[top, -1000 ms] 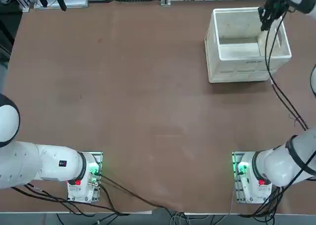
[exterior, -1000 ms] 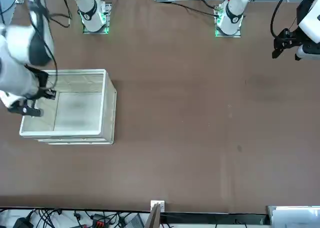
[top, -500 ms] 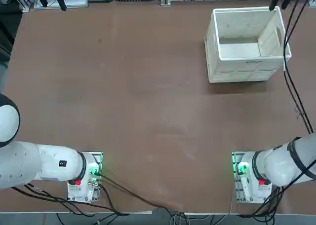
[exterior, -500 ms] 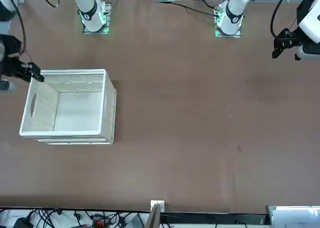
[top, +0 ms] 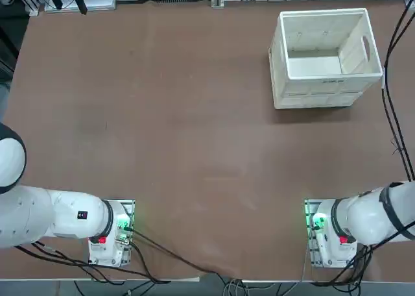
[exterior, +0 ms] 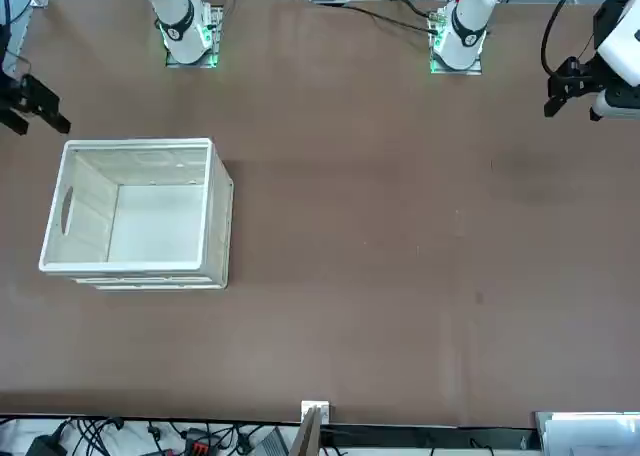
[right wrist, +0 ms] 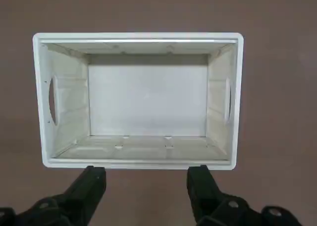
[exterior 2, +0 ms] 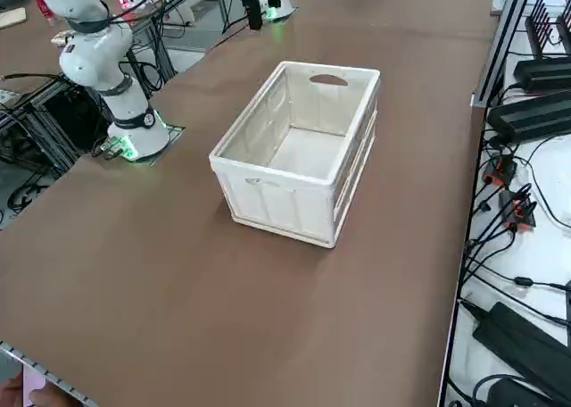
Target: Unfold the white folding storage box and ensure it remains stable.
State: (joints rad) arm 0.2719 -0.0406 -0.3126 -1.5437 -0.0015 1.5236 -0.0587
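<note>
The top view looks down from overhead, taking in nearly the whole brown tabletop [top: 194,153], with the two arm bases along its bottom edge. The front view faces the robot from across the tabletop, set high and angled down, so the bases come at its top. The right side view looks diagonally down from the robot's right, nearer to the white folding storage box [exterior 2: 299,153]. The right wrist view is closest, looking from the working arm past the right gripper [right wrist: 146,189] into the box. All four share the box and some tabletop around it.
</note>
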